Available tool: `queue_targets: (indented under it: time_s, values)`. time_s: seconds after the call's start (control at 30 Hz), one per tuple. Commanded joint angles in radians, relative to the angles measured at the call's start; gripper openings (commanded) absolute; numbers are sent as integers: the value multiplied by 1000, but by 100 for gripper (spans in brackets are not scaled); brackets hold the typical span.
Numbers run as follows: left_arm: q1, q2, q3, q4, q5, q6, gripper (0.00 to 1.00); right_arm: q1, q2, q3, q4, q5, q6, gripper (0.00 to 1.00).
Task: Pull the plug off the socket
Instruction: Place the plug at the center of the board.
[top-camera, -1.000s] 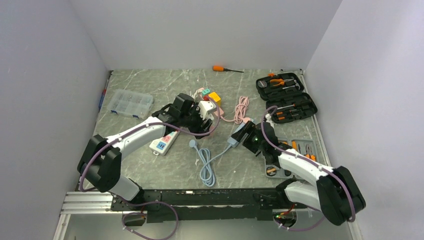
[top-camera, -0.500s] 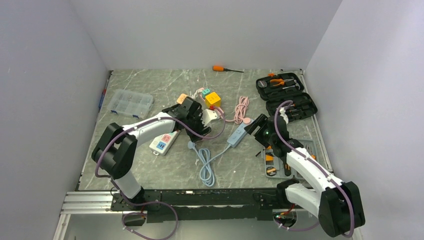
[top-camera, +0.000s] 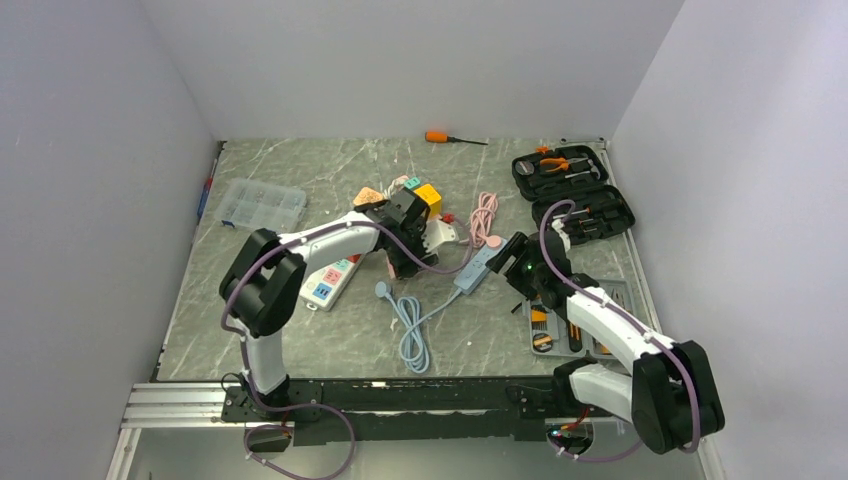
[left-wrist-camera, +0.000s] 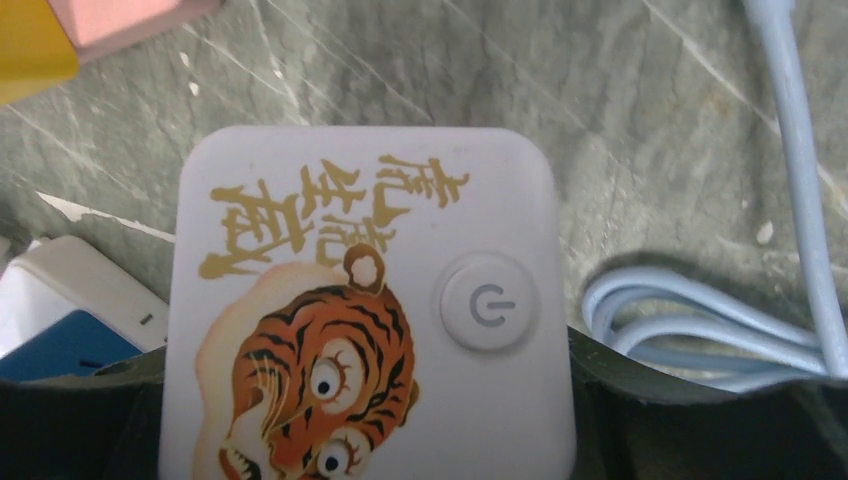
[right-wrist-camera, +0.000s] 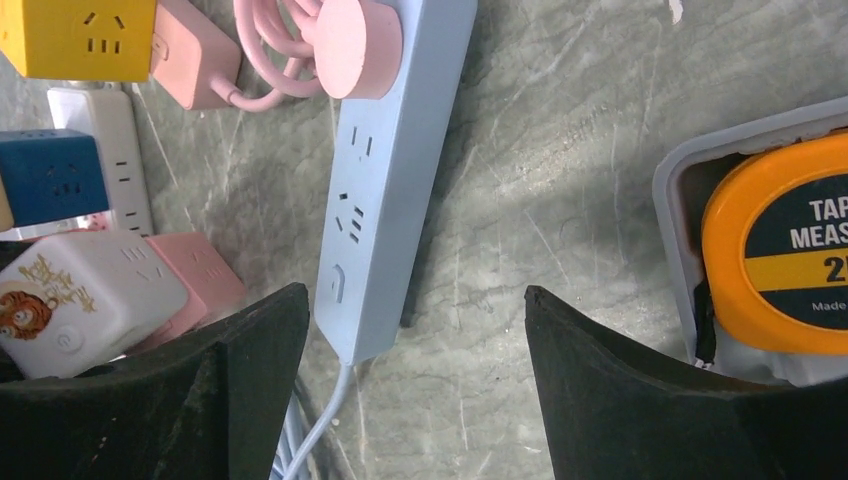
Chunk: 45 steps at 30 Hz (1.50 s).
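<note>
- Plug first: the pink round plug (right-wrist-camera: 358, 45) sat pushed into the far end of the blue power strip (right-wrist-camera: 390, 170), well ahead of the right gripper (right-wrist-camera: 415, 300) and not yet pulled out.
- The right gripper's jaws stood wide apart and held nothing. The strip's cord end lay flat on the bench (right-wrist-camera: 580, 150) between them, nearer one finger than the other. That looked like a line-up either to pin the strip down or to reach forward for the plug.
- The left gripper (top-camera: 406, 240) was closed, at a wide setting, on the tiger-print cube socket (left-wrist-camera: 370, 300), with a finger against each side of the cube. This was probably to keep that loose block away from the strip.
- A pale blue cord (left-wrist-camera: 700, 335) lay coiled on the bench just beside that gripper.
- A tape measure (right-wrist-camera: 780, 250) sat in its tray close beside the right gripper, so a sideways swing there looked risky.
</note>
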<state>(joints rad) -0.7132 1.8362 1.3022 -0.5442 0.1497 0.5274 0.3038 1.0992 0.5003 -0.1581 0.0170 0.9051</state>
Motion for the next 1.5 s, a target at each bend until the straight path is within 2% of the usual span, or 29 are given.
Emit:
queue_targets:
  time_s: [0.0,0.1,0.13,0.2,0.33,0.57,0.73,0.83,1.13,1.17,1.2,1.27,1.3,1.47]
  values:
    - [-5,66,112,-114,-34,-35,47,-3,50,30,105,-28,7,81]
    - [-8,68,103,-141,-19,-45,50,-3,118,32,175,-41,19,81]
    - [-10,60,91,-144,-8,-44,59,-2,140,34,200,-46,22,81]
    - [-15,43,63,-149,1,-48,62,-2,176,36,254,-60,31,81]
    - [-31,35,22,-171,6,-49,63,-1,251,47,332,-89,57,81]
    - [-65,131,73,-255,-25,-81,60,6,348,38,434,-111,101,80]
    - [-68,123,57,-278,-50,-106,61,20,371,30,475,-100,112,73]
    - [-69,112,41,-305,-58,-125,62,36,390,38,489,-86,110,66]
    - [-77,109,28,-364,-93,-170,62,62,398,72,455,-19,76,31]
    - [-77,100,24,-366,-93,-172,76,63,389,73,448,-18,70,27]
    - [-77,96,26,-373,-91,-176,83,63,378,74,437,-6,61,22]
    - [-78,82,39,-397,-87,-193,89,63,350,73,415,9,46,15]
    - [-78,66,45,-411,-86,-202,97,63,336,75,395,14,34,12]
    - [-78,-45,107,-487,-55,-202,99,61,290,168,176,9,-85,8]
